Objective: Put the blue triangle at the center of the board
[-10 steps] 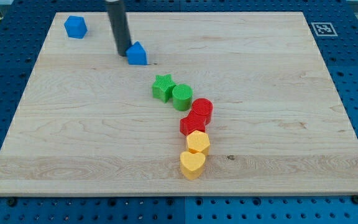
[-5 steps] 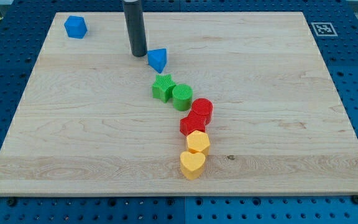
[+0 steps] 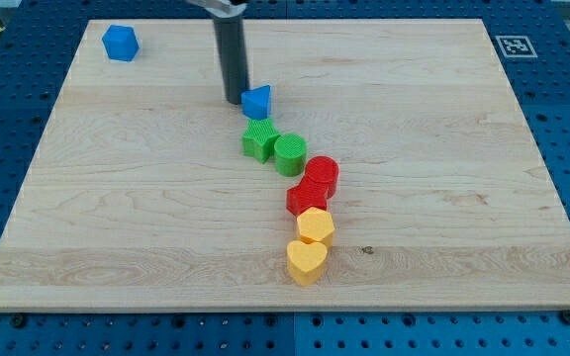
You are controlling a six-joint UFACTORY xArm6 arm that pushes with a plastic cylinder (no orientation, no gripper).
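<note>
Tool: only a rod, nothing to open or close. My tip (image 3: 236,100) touching the blue triangle (image 3: 257,101) from the left, upper middle of frame. Good for pushing right; green star (image 3: 259,139) just below.

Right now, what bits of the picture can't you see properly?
- Camera view: my rod's upper part is cut off by the view's top edge.
- My tip sits right beside the blue triangle; actual contact is too fine to tell.
- The red blocks overlap, so the nearer one's shape is unclear.
- The marker pattern is too small.
</note>
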